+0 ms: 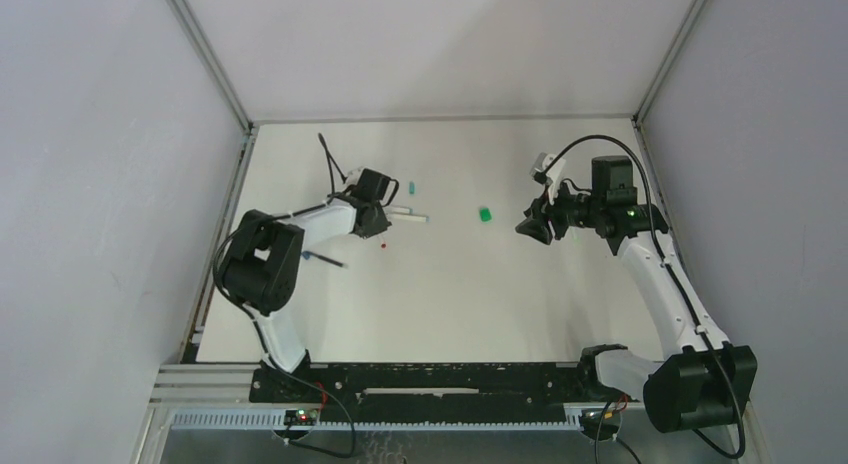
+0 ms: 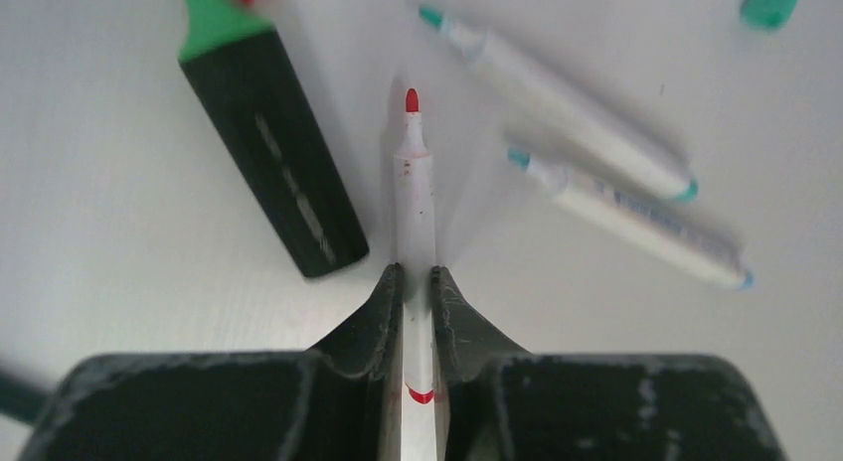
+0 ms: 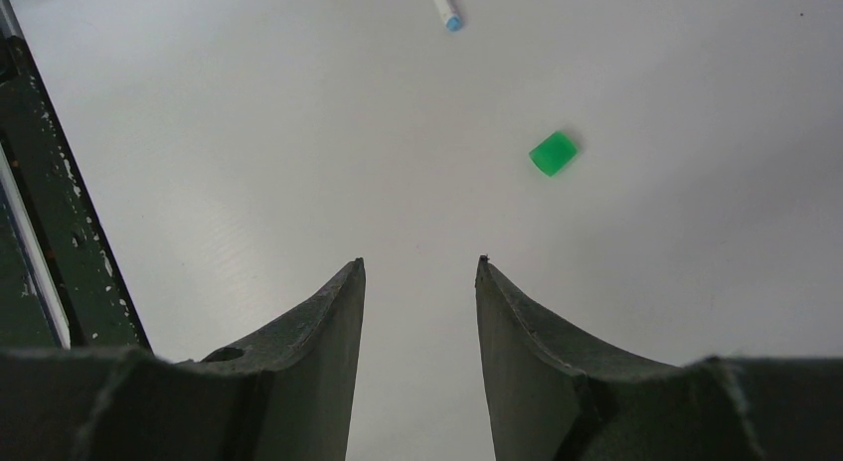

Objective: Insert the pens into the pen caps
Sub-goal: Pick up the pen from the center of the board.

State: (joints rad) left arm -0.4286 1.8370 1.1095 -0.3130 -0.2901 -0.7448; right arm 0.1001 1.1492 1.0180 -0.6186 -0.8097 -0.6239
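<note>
My left gripper (image 2: pixel 416 272) (image 1: pixel 378 216) is shut on a white pen with a red tip (image 2: pixel 415 183), the tip pointing away from the fingers. A thick black marker with a green end (image 2: pixel 273 153) lies just left of it. Two white pens with teal tips (image 2: pixel 557 103) (image 2: pixel 636 218) lie to its right. A teal cap (image 2: pixel 770 2) (image 1: pixel 411 187) lies farther off. A tiny red cap (image 1: pixel 384 246) lies near the left gripper. My right gripper (image 3: pixel 420 267) (image 1: pixel 532 227) is open and empty. A chunky bright green cap (image 3: pixel 553 153) (image 1: pixel 485 214) lies ahead of it.
A thin black pen (image 1: pixel 325 256) lies on the table beside the left arm's elbow. The end of a white pen with a blue end (image 3: pixel 445 6) shows at the top of the right wrist view. A metal frame rail (image 3: pixel 50 203) runs along that view's left side.
</note>
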